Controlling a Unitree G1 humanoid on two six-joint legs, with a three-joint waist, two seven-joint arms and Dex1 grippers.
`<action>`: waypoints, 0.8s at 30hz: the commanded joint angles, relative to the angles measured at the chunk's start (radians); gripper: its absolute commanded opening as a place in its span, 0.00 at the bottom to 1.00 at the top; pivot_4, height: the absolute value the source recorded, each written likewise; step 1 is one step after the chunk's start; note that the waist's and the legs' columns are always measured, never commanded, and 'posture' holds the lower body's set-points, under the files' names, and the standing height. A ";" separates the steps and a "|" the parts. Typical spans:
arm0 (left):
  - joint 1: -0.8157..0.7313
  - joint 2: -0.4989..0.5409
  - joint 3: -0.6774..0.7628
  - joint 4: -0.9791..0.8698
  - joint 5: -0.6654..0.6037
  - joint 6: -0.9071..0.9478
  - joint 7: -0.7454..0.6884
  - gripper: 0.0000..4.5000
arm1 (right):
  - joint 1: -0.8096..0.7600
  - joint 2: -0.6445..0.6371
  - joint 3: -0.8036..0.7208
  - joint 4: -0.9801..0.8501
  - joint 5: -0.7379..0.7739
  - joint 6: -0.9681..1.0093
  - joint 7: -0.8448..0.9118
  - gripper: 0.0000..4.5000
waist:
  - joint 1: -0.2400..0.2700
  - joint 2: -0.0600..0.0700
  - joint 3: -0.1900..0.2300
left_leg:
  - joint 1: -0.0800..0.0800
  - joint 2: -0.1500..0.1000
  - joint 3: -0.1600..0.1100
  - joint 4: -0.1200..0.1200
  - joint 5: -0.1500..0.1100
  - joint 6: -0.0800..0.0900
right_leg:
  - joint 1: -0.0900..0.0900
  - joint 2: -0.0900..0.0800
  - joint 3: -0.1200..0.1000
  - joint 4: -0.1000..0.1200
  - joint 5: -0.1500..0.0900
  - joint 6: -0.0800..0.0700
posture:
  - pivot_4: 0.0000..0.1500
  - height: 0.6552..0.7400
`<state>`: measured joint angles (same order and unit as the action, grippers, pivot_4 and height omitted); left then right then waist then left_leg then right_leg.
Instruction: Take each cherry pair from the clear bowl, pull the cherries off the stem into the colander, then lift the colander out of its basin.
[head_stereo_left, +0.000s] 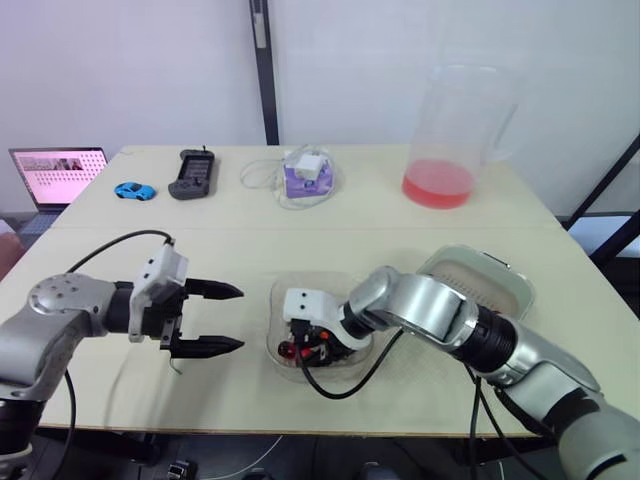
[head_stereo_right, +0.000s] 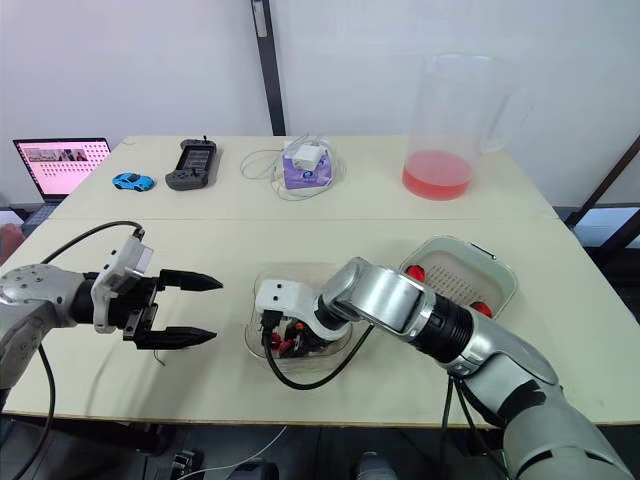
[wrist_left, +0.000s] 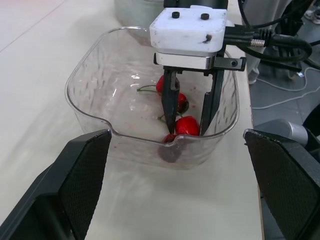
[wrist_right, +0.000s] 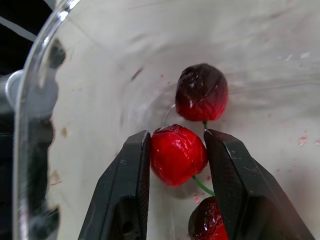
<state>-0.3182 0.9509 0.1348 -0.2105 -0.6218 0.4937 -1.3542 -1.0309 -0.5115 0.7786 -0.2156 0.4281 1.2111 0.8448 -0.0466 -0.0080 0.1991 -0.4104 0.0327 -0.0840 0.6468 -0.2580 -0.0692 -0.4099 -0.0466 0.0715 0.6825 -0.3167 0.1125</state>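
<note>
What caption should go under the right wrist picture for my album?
The right gripper pinches a bright red cherry inside the clear bowl.

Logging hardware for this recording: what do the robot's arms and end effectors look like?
The left arm and right arm are rounded silver-grey shells, the right with a black band. A white boxy housing tops each wrist. The left end effector and right end effector each have two black tapered fingers. A black cable loops alongside each arm.

One clear bowl (wrist_left: 95, 90), one colander (head_stereo_right: 455, 280), one pitcher (head_stereo_right: 455, 120).
</note>
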 joint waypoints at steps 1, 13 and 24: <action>-0.022 0.006 0.012 -0.007 -0.009 -0.002 0.001 1.00 | -0.003 -0.001 0.000 -0.015 -0.027 -0.018 0.018 0.28 | 0.000 0.000 0.000 | 0.000 0.000 0.000 0.000 0.000 0.000 | 0.000 0.000 0.000 0.000 0.000 0.000 | 1.00 0.92; -0.073 -0.026 -0.038 0.028 0.009 -0.020 -0.001 1.00 | -0.069 -0.093 0.029 -0.055 -0.243 -0.391 0.158 0.12 | 0.000 0.000 0.000 | 0.000 0.000 0.000 0.000 0.000 0.000 | 0.000 0.000 0.000 0.000 0.000 0.000 | 1.00 0.92; -0.087 -0.044 -0.049 0.035 0.017 -0.025 0.000 1.00 | -0.070 -0.065 -0.017 0.046 -0.369 -0.491 0.243 0.64 | 0.000 0.000 0.000 | 0.000 0.000 0.000 0.000 0.000 0.000 | 0.000 0.000 0.000 0.000 0.000 0.000 | 1.00 0.92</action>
<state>-0.3939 0.9024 0.0677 -0.1630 -0.6003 0.4850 -1.3513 -1.0814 -0.5820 0.8214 -0.1496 0.0707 0.7304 1.0802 -0.0465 -0.0080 0.1991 -0.4103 0.0327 -0.0840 0.6468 -0.2579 -0.0695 -0.4099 -0.0466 0.0714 0.6825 -0.3167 0.1126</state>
